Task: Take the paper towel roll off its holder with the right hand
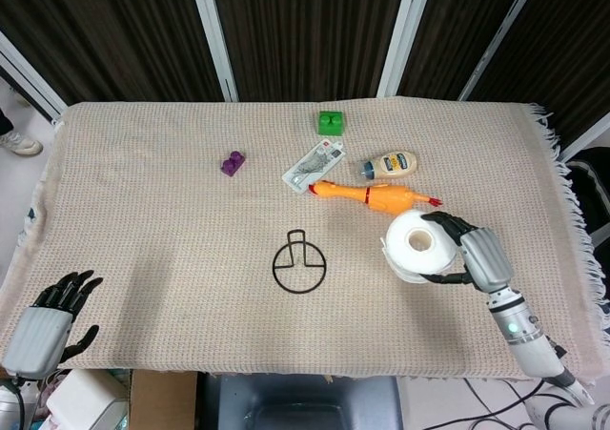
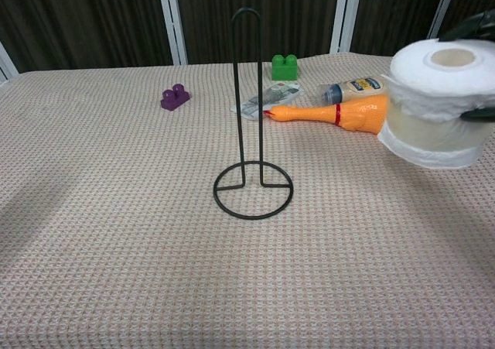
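Note:
My right hand [image 1: 477,255] grips the white paper towel roll [image 1: 417,247] from its right side, holding it upright to the right of the holder. In the chest view the roll [image 2: 437,101] hangs just above the cloth at the right edge, with dark fingertips [image 2: 470,28] showing at its top. The black wire holder [image 2: 249,117] stands bare in the middle of the table, its round base [image 1: 298,265] seen from above. My left hand [image 1: 43,325] hangs off the table's near left corner, fingers apart and holding nothing.
An orange rubber chicken [image 1: 370,194] lies just behind the roll. Further back are a mayonnaise bottle [image 1: 393,164], a flat packet [image 1: 313,166], a green block [image 1: 331,122] and a purple block [image 1: 233,163]. A beige woven cloth [image 1: 143,230] covers the table.

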